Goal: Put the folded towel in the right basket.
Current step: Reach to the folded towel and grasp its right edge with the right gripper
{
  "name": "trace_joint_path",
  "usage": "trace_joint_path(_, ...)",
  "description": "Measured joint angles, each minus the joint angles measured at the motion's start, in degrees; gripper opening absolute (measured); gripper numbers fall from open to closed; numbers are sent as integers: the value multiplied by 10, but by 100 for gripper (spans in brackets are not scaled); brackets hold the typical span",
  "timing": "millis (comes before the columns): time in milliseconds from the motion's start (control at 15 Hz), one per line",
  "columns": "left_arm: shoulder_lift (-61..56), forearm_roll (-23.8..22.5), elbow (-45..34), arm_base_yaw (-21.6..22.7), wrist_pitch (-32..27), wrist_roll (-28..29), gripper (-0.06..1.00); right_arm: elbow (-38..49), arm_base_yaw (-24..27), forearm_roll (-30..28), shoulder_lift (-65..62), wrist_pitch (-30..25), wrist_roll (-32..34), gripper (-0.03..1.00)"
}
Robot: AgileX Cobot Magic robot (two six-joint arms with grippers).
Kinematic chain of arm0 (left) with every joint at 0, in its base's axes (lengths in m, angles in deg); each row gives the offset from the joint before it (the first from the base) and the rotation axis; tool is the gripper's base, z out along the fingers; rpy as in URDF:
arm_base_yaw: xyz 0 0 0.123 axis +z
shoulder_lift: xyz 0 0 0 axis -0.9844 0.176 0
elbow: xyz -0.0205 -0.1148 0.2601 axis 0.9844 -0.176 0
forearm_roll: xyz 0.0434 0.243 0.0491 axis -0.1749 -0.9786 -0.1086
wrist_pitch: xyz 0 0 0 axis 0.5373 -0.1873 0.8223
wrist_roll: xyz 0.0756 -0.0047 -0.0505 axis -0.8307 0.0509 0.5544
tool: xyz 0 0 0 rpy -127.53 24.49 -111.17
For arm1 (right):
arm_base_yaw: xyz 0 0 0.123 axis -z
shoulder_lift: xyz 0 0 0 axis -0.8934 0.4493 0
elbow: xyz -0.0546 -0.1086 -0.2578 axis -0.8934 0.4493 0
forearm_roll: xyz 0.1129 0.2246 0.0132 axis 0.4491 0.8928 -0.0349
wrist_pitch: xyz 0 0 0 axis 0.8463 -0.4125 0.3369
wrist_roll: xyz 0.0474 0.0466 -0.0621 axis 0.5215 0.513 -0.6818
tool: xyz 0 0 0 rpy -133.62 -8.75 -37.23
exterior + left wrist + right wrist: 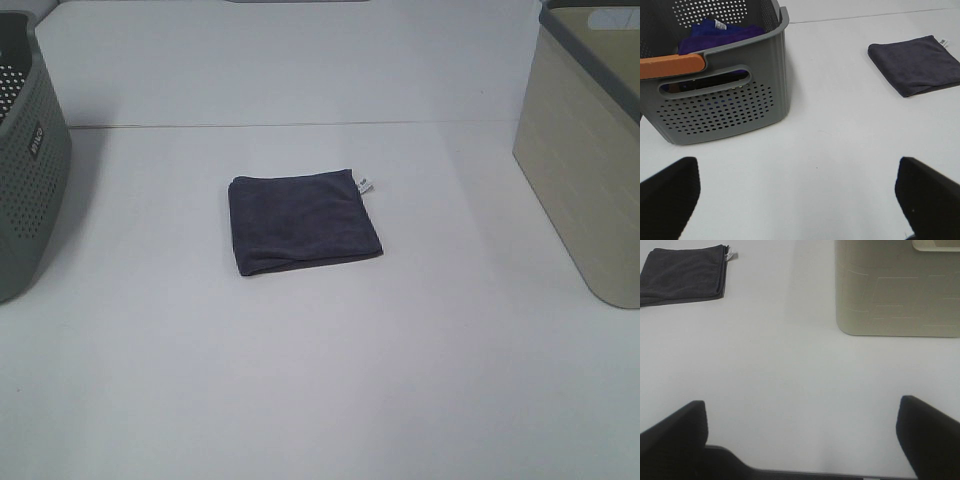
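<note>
**Towel on table, both claws wide open and empty**

We count one towel (303, 222), two baskets, two claws.

Towel: dark grey, soft nap, folded into a rough square and lying flat. It has one small white label (366, 185) at its far right corner. It sits on the white table (320, 390) about mid-way between the baskets, well apart from both and touching neither.

Left basket (725, 100): grey plastic with walls perforated by rows of small round holes. It has rounded corners and a slot handle cut into the near wall. One orange handle (672, 66) crosses its rim. Inside we see one purple cloth (720, 32) and one blue cloth, bunched.

Right basket (585, 170): beige, with smooth solid walls, rounded corners and a darker grey rim. From the high view we can't tell what is in it.

Left claw (797, 190): two black fingers at opposite edges of its wrist view, jaws spread wide with nothing between them but bare table.

Right claw (802, 432): two black fingers spread just as wide, and empty. The beige basket is ahead of it and the towel is off to one side.
</note>
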State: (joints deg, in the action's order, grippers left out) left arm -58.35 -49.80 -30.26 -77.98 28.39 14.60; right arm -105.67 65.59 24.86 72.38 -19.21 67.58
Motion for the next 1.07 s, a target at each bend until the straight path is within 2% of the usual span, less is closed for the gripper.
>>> trace_joint_path(200,0,-5,0,0,0,0,99,0,0,0,0,0,0,98)
trace_joint_path(400,0,-31,0,0,0,0,99,0,0,0,0,0,0,98)
trace_joint_path(1067,0,-46,0,0,0,0,99,0,0,0,0,0,0,98)
